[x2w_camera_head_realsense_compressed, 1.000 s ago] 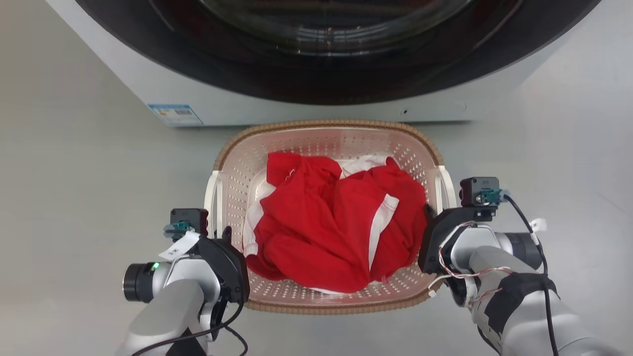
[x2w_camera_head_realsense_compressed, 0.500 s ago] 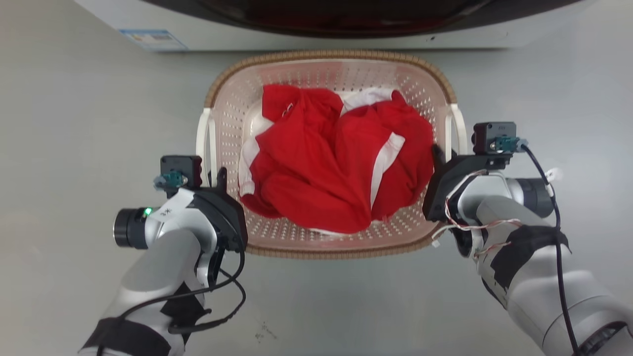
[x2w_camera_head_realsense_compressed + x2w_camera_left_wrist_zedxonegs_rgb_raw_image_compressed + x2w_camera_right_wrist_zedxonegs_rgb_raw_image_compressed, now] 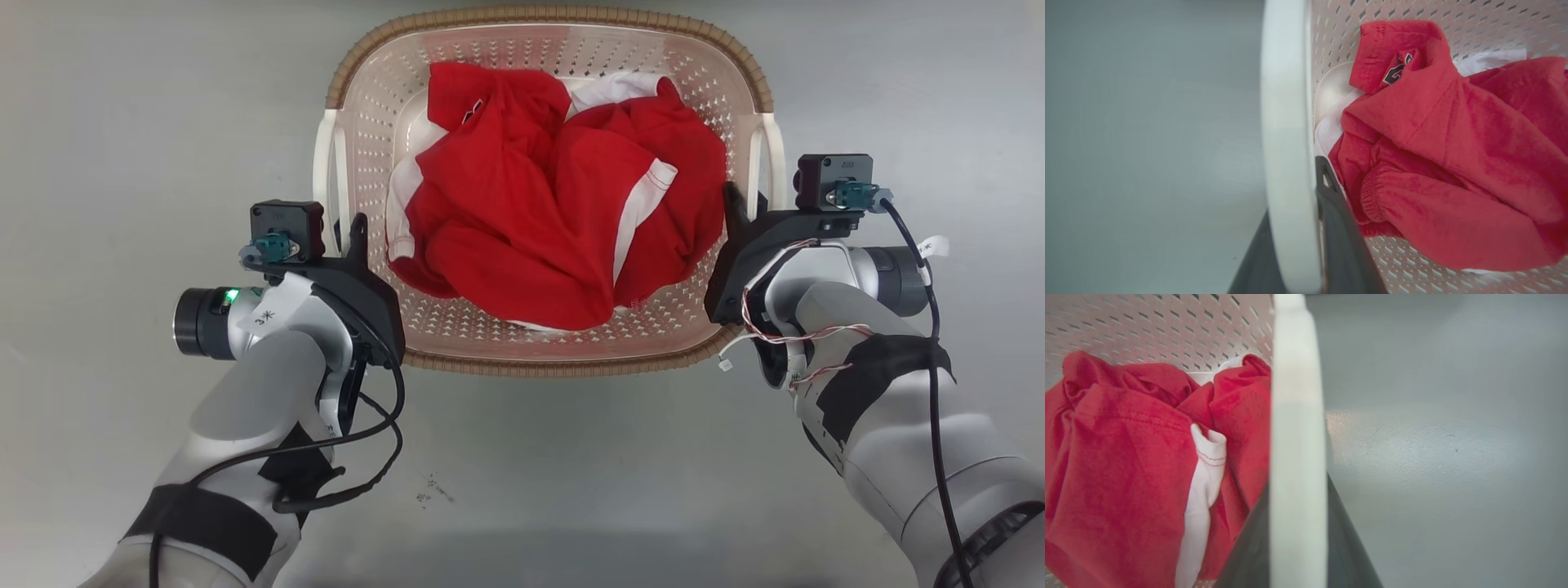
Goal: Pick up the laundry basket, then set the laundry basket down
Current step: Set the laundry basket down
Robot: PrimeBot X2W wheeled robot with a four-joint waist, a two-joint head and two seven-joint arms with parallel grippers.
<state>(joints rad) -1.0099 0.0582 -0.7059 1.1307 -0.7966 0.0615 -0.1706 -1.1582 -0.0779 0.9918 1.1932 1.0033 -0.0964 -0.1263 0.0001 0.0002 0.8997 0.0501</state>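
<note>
The laundry basket [image 3: 555, 365] is being held at twelve o'clock before the robot, over smooth grey floor [image 3: 122, 122]; whether it is touching down, I cannot tell. Crumpled red-and-white clothing [image 3: 555, 237] is filling it. The left gripper [image 3: 344, 235] is pinching its nine o'clock handle [image 3: 325, 175], the right gripper [image 3: 749, 206] its three o'clock handle [image 3: 773, 167].

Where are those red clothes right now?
In the head view, the red clothes lie crumpled inside the basket, upper centre, which the left end effector and right end effector hold by its sides.
</note>
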